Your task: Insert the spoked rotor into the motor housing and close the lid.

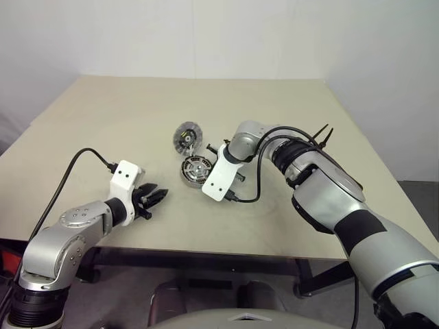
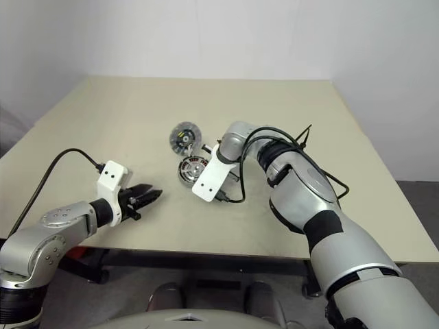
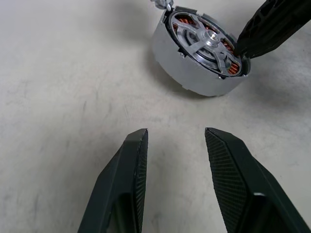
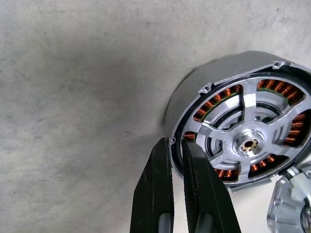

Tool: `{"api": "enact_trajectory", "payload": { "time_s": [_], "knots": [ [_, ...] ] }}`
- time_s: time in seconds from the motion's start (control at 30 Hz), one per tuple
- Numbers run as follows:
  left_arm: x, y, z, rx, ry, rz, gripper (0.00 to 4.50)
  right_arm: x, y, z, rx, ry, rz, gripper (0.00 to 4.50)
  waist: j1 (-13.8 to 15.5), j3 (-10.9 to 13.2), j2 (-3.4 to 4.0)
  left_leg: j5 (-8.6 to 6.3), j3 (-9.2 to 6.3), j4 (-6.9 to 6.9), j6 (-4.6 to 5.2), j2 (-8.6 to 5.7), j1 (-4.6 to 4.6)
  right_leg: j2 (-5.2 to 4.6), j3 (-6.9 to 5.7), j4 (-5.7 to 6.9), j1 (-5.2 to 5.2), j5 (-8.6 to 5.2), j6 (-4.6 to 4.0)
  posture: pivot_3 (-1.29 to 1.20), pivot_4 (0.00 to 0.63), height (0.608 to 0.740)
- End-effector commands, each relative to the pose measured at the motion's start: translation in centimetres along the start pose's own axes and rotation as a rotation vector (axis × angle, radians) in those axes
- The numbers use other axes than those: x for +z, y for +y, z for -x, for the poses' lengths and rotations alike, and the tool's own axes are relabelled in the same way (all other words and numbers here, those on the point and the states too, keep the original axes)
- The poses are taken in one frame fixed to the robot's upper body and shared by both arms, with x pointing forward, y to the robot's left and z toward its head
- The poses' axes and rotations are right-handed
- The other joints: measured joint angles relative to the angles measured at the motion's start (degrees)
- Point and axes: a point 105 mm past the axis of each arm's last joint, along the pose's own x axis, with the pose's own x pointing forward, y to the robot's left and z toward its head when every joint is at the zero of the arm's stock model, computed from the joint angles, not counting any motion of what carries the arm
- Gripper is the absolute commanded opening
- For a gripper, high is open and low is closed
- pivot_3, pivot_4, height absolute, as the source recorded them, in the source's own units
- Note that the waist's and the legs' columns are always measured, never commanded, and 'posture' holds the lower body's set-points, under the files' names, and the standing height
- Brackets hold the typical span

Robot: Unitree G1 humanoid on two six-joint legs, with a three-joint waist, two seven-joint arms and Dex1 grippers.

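The motor housing (image 1: 195, 169) lies flat near the middle of the table, its copper windings showing around the inside. The silver spoked rotor (image 4: 248, 141) sits inside it, hub up. My right gripper (image 4: 175, 143) points steeply down at the housing's rim and is shut on it, with one finger outside the wall and one inside. The lid (image 1: 185, 137), a small round cap, stands tilted just behind the housing. My left gripper (image 3: 175, 133) is open and empty, low over the table a short way to the left of the housing.
The beige table (image 1: 103, 123) reaches back to a white wall. Its front edge runs just below my left gripper. A black cable (image 1: 250, 199) loops from my right wrist over the tabletop beside the housing.
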Motion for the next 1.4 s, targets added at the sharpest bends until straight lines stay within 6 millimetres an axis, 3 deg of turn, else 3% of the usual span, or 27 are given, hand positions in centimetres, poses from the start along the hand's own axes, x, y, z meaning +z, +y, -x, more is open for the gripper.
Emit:
{"api": "enact_trajectory", "payload": {
  "time_s": [0.03,0.27,0.53,0.8,1.0,1.1,1.2,1.4],
  "knots": [
    [1.2,-0.1,0.3,0.009,-0.044,-0.044,1.97,-0.2,-0.1,0.4,-0.028,-0.011,-0.045,0.00,0.0,0.0,0.00,0.00,0.00,0.00,0.00,0.00,-0.01,0.00,0.00,0.00,0.00,0.00,0.00,0.00,0.000,0.740],
    [1.1,-0.1,0.1,0.012,-0.046,-0.038,1.97,1.0,0.4,1.7,-0.004,-0.202,-0.216,0.00,0.1,0.0,-0.01,-0.01,0.00,0.00,0.03,0.00,-0.10,-0.01,-0.02,-0.06,-0.01,-0.01,-0.01,0.00,0.000,0.740],
    [0.8,-0.6,-0.3,0.005,-0.051,-0.026,1.97,1.4,0.1,3.7,-0.049,-0.368,-0.552,0.00,0.3,0.0,-0.01,-0.03,0.00,0.00,0.08,0.01,-0.15,-0.01,-0.04,-0.10,-0.03,-0.02,-0.04,0.00,0.000,0.740],
    [0.8,-0.6,-0.3,0.003,-0.052,-0.031,1.97,2.4,-0.5,3.6,-0.036,-0.440,-0.918,0.00,0.3,0.0,-0.02,-0.02,0.00,0.00,0.06,0.02,-0.10,0.00,-0.04,-0.07,-0.02,-0.02,-0.04,0.00,0.000,0.740],
    [0.8,-0.6,-0.2,0.007,-0.050,-0.033,1.97,3.5,-0.5,3.8,-0.014,-0.461,-0.996,0.00,0.5,0.0,-0.02,-0.01,0.00,0.00,0.04,0.02,-0.13,-0.01,-0.03,-0.10,-0.03,-0.02,-0.04,0.00,0.000,0.740],
    [0.7,-0.5,0.0,0.015,-0.048,-0.032,1.97,4.8,-2.5,3.6,0.011,-0.537,-1.277,0.00,0.3,0.0,-0.01,0.00,0.00,-0.01,0.02,0.02,-0.06,0.00,-0.03,-0.08,-0.01,-0.02,-0.03,0.00,0.000,0.740],
    [0.6,-0.6,0.2,0.018,-0.046,-0.032,1.97,4.7,-3.9,3.0,-0.007,-0.525,-1.484,0.00,0.2,0.0,0.01,0.04,0.00,-0.06,-0.05,0.06,0.03,0.05,0.00,-0.03,-0.02,-0.03,-0.03,0.00,0.000,0.740],
    [0.6,-0.3,0.6,0.033,-0.044,-0.035,1.97,4.6,-5.1,1.5,-0.036,-0.474,-1.718,0.00,0.8,0.0,0.02,0.05,-0.01,-0.10,-0.10,0.02,-0.02,0.00,-0.01,-0.07,-0.02,-0.03,-0.02,0.00,0.000,0.740]
  ]
}}
